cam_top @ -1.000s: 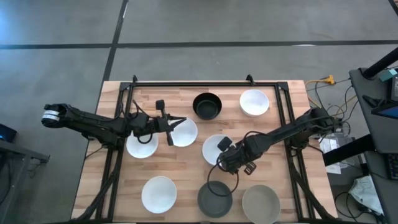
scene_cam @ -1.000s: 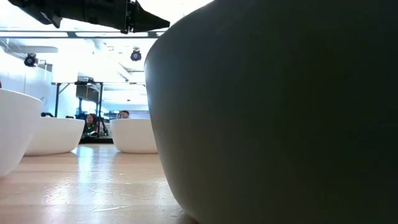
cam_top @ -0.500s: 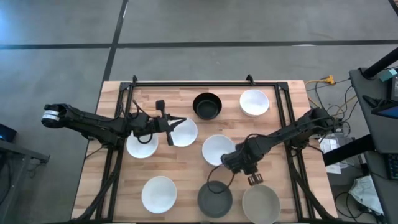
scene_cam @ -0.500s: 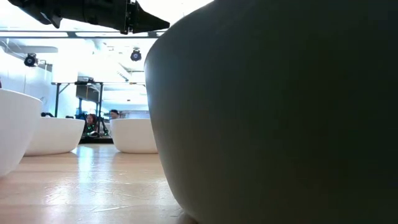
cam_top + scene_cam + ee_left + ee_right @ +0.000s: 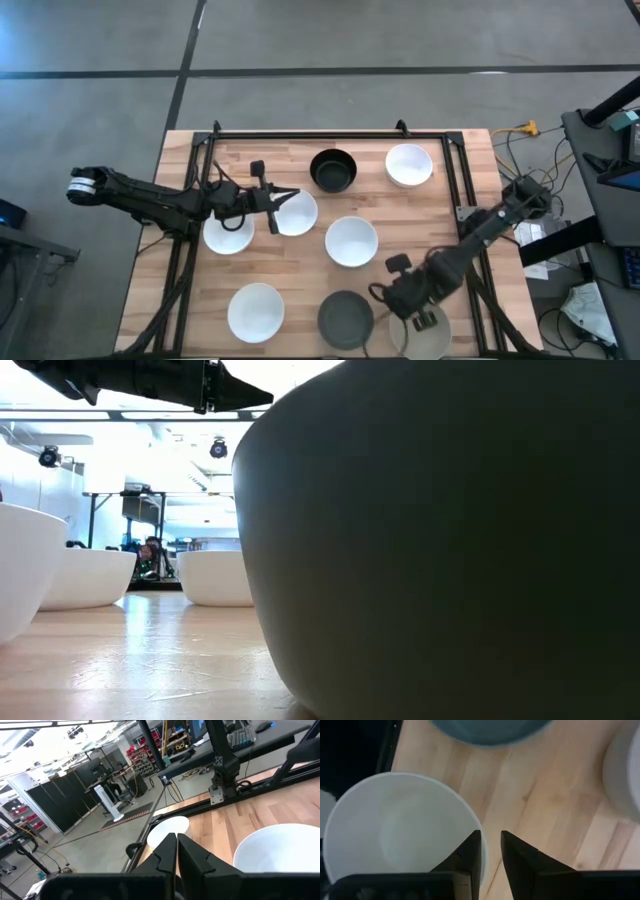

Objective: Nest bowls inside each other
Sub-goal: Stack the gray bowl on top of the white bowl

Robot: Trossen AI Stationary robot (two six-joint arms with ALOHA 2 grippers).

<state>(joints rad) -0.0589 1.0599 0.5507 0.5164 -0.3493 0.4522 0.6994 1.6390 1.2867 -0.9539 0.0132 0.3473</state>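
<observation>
In the high view several white bowls stand apart on the table, among them one at the centre [image 5: 351, 241]. A glossy black bowl [image 5: 333, 170] is at the far side. A dark grey bowl [image 5: 346, 320] and a pale grey-green bowl [image 5: 420, 330] sit at the near edge. My right gripper [image 5: 424, 320] is over the pale bowl, open by a narrow gap. In the right wrist view it [image 5: 491, 854] has one finger over the bowl's inside and one outside its rim [image 5: 479, 836]. My left gripper [image 5: 276, 203], shut, hovers by a white bowl [image 5: 297, 213]. My right gripper comes from above at the pale grey-green bowl's rim [image 5: 479, 836], which runs under the fingers. Whether either finger touches it, I cannot tell. The bowl stands on the table on its base.
Black rails [image 5: 330, 133] frame the table's far, left and right sides. Bare wood lies between the bowls around [image 5: 300, 270]. In the low view the wall of a dark bowl [image 5: 450, 540] fills most of the picture. White bowls [image 5: 215, 575] stand behind it.
My right gripper has swung from beside the centre white bowl toward the table's near edge and a little to the right. It now stands over the pale grey-green bowl. No bowl has moved.
</observation>
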